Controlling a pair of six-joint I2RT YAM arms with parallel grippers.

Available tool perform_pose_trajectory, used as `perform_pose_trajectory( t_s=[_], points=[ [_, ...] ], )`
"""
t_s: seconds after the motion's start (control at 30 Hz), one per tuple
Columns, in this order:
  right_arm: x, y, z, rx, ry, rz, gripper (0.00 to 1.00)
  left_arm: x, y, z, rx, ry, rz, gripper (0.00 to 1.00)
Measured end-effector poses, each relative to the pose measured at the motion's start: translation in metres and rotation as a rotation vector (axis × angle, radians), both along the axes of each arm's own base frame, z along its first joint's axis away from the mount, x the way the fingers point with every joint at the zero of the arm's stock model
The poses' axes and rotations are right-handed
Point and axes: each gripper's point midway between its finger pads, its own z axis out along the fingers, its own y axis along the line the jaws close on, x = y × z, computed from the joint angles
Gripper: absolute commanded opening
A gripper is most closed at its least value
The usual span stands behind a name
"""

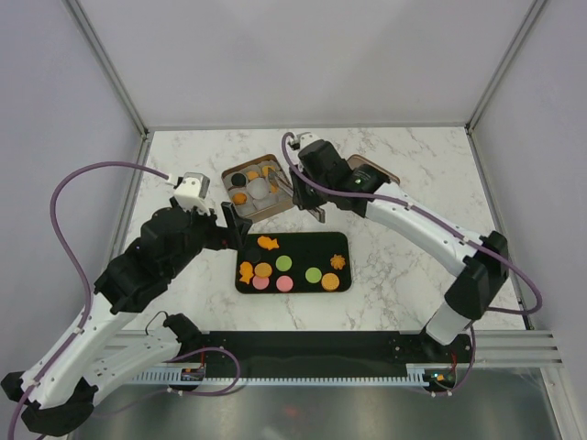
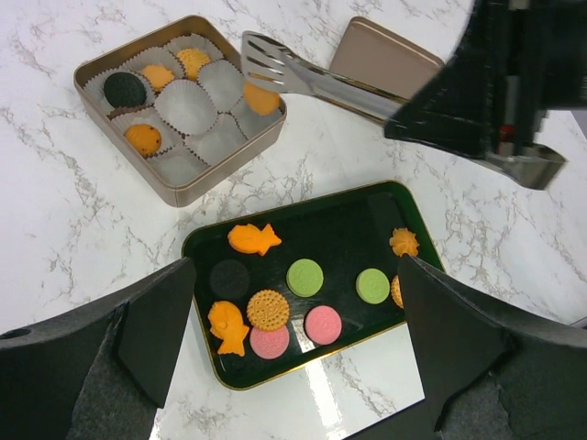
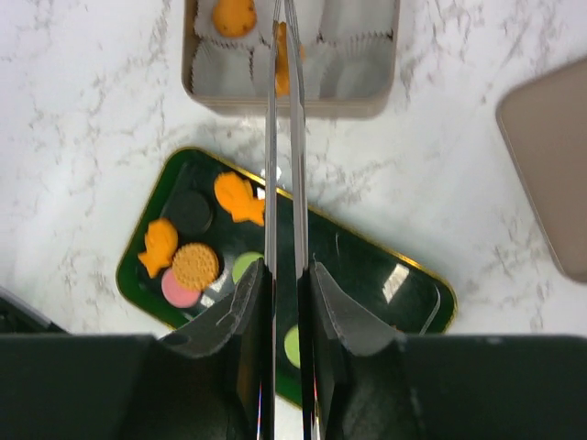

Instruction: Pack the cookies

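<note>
Clamping steel tongs (image 3: 282, 137) between its fingers, the right gripper (image 3: 284, 298) holds an orange round cookie (image 2: 261, 98) over the far gold tin (image 2: 179, 188); more cookies (image 2: 304, 277) lie on the green tray (image 2: 348, 229). Left gripper (image 2: 298, 335): fingers apart.

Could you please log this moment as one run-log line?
right claw: shut on tongs | tongs: holding orange cookie over tin | left claw: open above tray

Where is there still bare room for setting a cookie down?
In the tin, the middle paper cup and two cups along its tray-side wall are empty; tongs overhang one corner. The tray is bare between fish cookie and flower cookie; the rest is crowded.
</note>
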Motion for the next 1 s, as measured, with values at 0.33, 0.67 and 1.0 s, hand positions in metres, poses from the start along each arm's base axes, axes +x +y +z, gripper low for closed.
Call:
perform_pose_trajectory(
  t_s=[0.33, 0.67, 1.0],
  points=[
    [0.056, 0.058, -0.056, 0.004, 0.034, 0.023, 0.29, -0.008, 0.010, 0.005, -0.003, -0.011, 0.014, 1.00],
    [0.072, 0.071, -0.090, -0.026, 0.048, 0.011, 0.34, -0.011, 0.015, 0.004, 0.001, -0.011, 0.023, 1.00],
    [0.075, 0.072, -0.088, -0.021, 0.034, 0.004, 0.46, -0.010, 0.016, 0.005, 0.003, -0.012, 0.030, 1.00]
  ],
)
